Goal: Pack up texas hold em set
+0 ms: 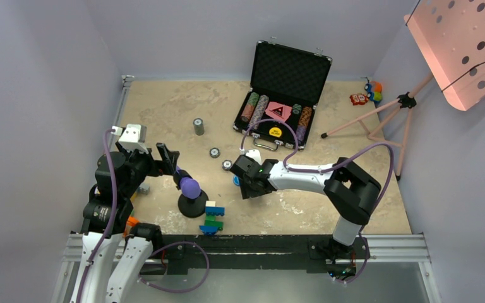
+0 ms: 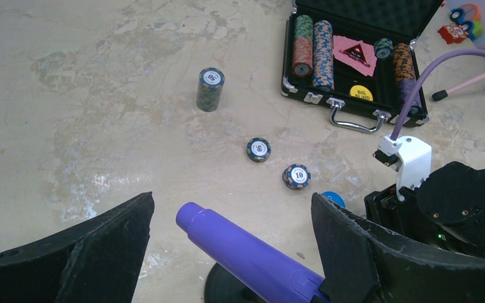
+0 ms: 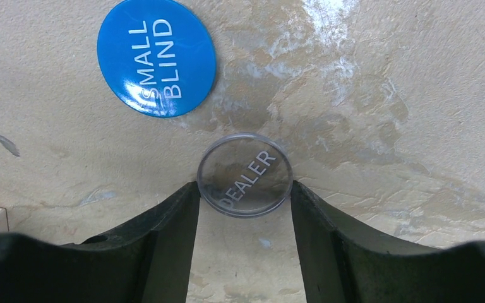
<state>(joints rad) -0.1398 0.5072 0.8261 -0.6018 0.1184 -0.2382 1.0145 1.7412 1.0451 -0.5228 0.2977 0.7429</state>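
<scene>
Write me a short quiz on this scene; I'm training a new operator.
1. True or false: the case is shut.
2. Which button lies between the right gripper's fingers? A small blind, B dealer, C big blind.
3. What number shows on the chip nearest the blue button?
Key: 1 false; 2 B; 3 ten.
</scene>
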